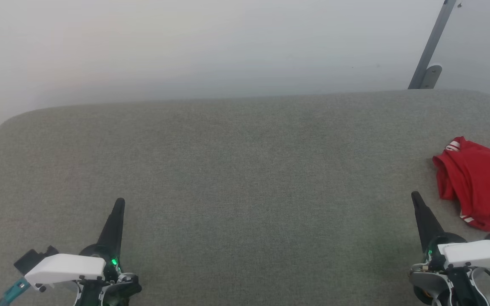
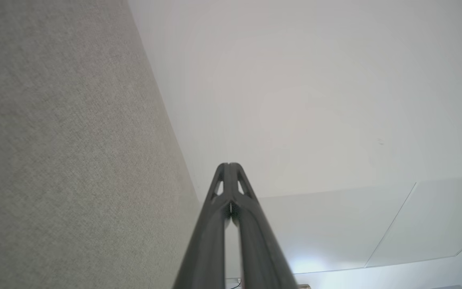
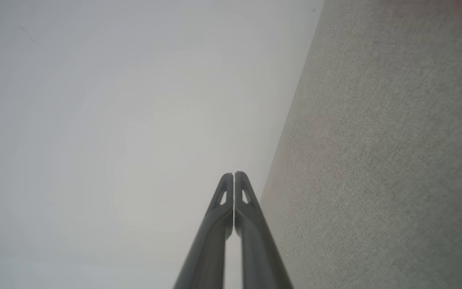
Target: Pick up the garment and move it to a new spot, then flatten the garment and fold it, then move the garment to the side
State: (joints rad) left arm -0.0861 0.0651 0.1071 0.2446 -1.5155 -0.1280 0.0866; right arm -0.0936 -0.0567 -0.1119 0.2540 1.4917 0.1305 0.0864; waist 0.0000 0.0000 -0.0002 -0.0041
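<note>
The red garment (image 1: 481, 182) lies folded at the right edge of the grey fabric table (image 1: 245, 170), partly cut off by the head view's edge, with bits of red-and-white striped trim showing. My right gripper (image 1: 415, 195) rests at the lower right, shut and empty, its tip a short way left of the garment and not touching it. My left gripper (image 1: 120, 201) sits at the lower left, shut on nothing, far from the garment. In the wrist views both pairs of fingers, left (image 2: 228, 165) and right (image 3: 234, 174), are pressed together over the table surface.
A grey metal post with a bracket (image 1: 430, 51) rises behind the table's far right corner. A pale wall (image 1: 185, 46) runs behind the table's far edge. The table's far corners are rounded.
</note>
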